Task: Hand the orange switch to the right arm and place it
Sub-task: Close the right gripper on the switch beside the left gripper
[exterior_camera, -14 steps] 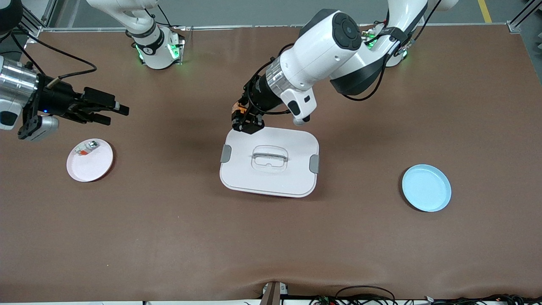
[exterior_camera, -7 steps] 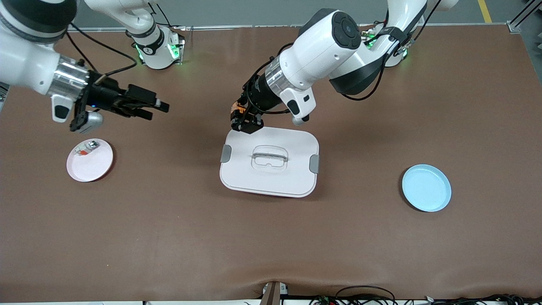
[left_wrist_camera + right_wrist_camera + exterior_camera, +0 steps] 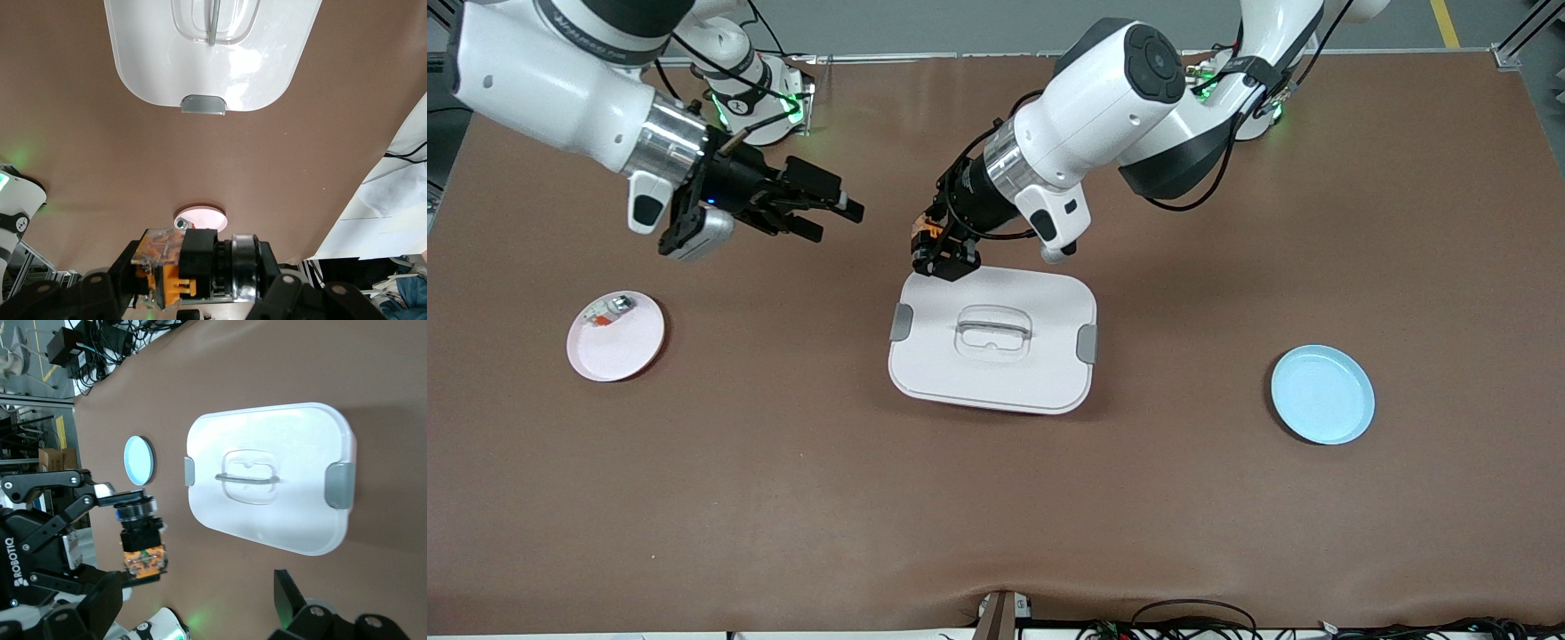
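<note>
Front view, going across:
Pink plate (image 3: pixel 616 336): near the right arm's end of the bench.
Right gripper (image 3: pixel 838 213): fingers spread, nothing between them, up over bare bench.
Left gripper (image 3: pixel 945 259): clamped on the orange switch (image 3: pixel 927 229), over the white lid (image 3: pixel 993 338) edge.
Blue plate (image 3: pixel 1322 395): toward the left arm's end.

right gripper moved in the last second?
Yes. The right gripper, open, has travelled from over the pink plate's end of the table toward the white lidded box and the left gripper holding the orange switch.
</note>
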### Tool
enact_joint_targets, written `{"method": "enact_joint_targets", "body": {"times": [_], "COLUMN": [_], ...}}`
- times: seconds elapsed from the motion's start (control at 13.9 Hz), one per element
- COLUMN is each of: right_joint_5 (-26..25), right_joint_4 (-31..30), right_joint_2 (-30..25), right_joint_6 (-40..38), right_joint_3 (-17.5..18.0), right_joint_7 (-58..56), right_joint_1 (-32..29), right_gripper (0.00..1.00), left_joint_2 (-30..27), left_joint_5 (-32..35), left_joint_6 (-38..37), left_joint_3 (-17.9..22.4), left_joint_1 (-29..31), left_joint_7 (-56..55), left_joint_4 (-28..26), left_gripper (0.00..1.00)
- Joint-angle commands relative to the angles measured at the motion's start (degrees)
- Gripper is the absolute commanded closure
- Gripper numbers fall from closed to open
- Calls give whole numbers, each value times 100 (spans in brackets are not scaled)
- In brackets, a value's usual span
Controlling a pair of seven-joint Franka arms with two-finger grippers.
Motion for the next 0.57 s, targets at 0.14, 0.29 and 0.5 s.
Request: {"method": "enact_joint_targets", "body": {"times": [0.14, 0.29, 0.5], "right_joint_5": [150, 168, 421], "right_joint_4": [235, 262, 280], "right_joint_2": [372, 478, 645], "right_joint_6": [414, 642, 1012], "right_joint_3": [-55, -55, -55], "right_joint_7": [86, 95, 86], "right_joint_1": [444, 558, 752], "right_gripper": [0, 0, 0], "left_joint_2": [4, 13, 22], "left_joint_5": [98, 98, 107], "left_joint_6": [54, 62, 177], "left_joint_3": [41, 41, 41], "left_joint_1": [-63, -81, -133], "left_joint_7": [-65, -74, -74], "left_joint_4": [42, 51, 42], "left_gripper": [59, 59, 59]}}
